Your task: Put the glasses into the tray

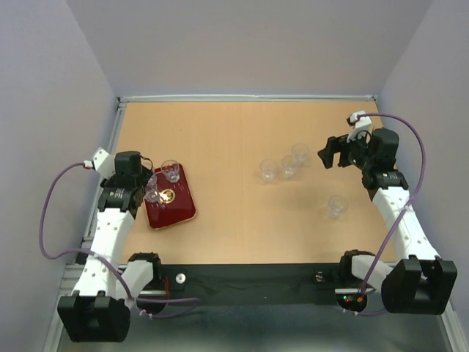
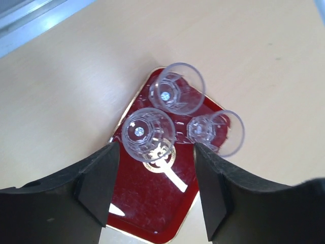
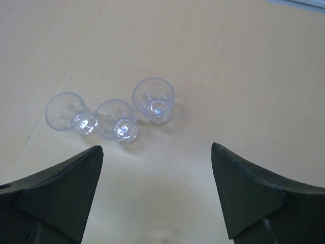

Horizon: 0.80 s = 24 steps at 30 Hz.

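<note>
The dark red tray (image 1: 181,211) lies at the left of the table, and its gold emblem shows in the left wrist view (image 2: 152,203). Three clear glasses stand on it: one at the far corner (image 2: 177,87), one by the emblem (image 2: 148,133), and one at the right edge (image 2: 213,130). My left gripper (image 2: 156,148) hovers over the tray, open and empty, with the emblem glass just ahead of its fingertips. Three more glasses (image 3: 153,99) (image 3: 118,120) (image 3: 70,113) stand in a row on the table. My right gripper (image 3: 157,148) is open and empty, a little short of them.
A single glass (image 1: 337,207) stands alone on the table near the right arm. A metal rail (image 1: 117,132) runs along the table's left edge, with grey walls behind and on both sides. A black strip (image 1: 249,282) crosses the near edge between the arm bases.
</note>
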Each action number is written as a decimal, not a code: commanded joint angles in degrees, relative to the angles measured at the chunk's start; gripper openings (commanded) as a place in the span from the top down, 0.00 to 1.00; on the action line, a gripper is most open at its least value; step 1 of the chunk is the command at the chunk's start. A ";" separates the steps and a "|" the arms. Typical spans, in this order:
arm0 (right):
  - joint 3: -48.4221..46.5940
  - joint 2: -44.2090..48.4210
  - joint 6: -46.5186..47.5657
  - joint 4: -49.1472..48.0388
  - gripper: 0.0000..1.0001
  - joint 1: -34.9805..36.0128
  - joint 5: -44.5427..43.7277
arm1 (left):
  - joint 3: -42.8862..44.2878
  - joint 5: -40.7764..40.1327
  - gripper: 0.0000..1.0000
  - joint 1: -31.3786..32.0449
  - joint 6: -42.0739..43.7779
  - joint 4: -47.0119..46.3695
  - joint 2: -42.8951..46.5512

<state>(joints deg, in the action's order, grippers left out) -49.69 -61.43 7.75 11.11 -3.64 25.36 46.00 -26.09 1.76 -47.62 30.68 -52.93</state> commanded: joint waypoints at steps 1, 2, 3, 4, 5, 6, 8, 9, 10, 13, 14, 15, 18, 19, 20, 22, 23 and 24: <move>0.74 0.96 1.13 -2.85 0.08 -0.58 4.59 | 1.03 12.75 0.29 -0.18 14.63 -4.65 3.96; 0.82 0.79 1.13 -2.77 0.08 -0.58 5.30 | 0.76 15.86 0.24 -0.18 18.22 -7.44 5.36; 1.00 0.70 1.13 -2.68 0.08 -0.58 6.44 | -0.20 21.72 0.20 -0.18 20.00 -8.95 5.99; 1.00 0.61 1.30 -2.59 0.08 -0.58 6.97 | -0.82 24.65 0.17 -0.18 21.41 -12.01 6.51; 1.09 0.52 1.39 -2.68 0.08 -0.58 7.41 | -1.43 28.51 0.02 -0.18 22.90 -13.78 7.56; 1.26 0.43 1.57 -2.59 0.08 -0.58 7.77 | -1.96 31.51 0.01 -0.18 25.18 -15.37 7.84; 1.35 0.00 1.57 -2.33 0.07 -0.58 9.17 | -3.10 38.98 0.01 -0.09 26.25 -19.31 8.01; 1.35 -0.70 1.66 -2.24 0.07 -0.58 9.79 | -3.54 42.31 0.01 0.08 26.95 -20.30 7.93; 1.09 -1.23 1.83 -1.72 0.07 -0.58 11.53 | -3.55 44.00 0.01 0.26 27.48 -21.00 7.67; 0.65 -3.69 2.18 0.13 0.06 -0.58 14.61 | -3.72 48.22 0.01 0.61 29.94 -23.11 6.79; 0.21 -4.31 2.27 0.48 0.06 -0.58 14.80 | -3.90 49.45 0.01 0.61 30.65 -23.64 6.44; 0.04 -4.92 2.45 1.01 0.06 -0.58 14.80 | -4.16 50.51 0.01 0.61 31.09 -24.17 6.52; -1.89 -7.65 6.55 4.52 0.07 -0.58 12.96 | -6.18 54.64 0.01 0.61 31.88 -27.68 7.05; -2.51 -8.87 7.80 6.71 0.07 -0.58 10.00 | -7.49 56.22 0.01 0.79 31.53 -29.52 7.57; -2.95 -9.32 8.68 7.51 0.07 -0.58 8.05 | -8.20 56.84 0.01 0.79 31.36 -30.40 8.01; -4.44 -9.94 10.44 9.27 0.07 -0.58 4.18 | -9.43 58.07 0.01 0.70 31.44 -31.72 8.71; -4.97 -10.11 11.23 11.71 0.07 -0.58 1.47 | -9.61 58.08 0.01 0.79 31.70 -31.99 9.33; -6.02 -9.50 13.50 13.13 0.07 -0.58 0.57 | -9.70 58.08 0.01 0.79 32.49 -31.99 9.68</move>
<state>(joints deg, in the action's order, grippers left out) -50.37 -71.88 14.81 18.39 -3.81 32.69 36.93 27.29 2.24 -17.74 4.51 -45.54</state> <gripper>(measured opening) 0.932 0.986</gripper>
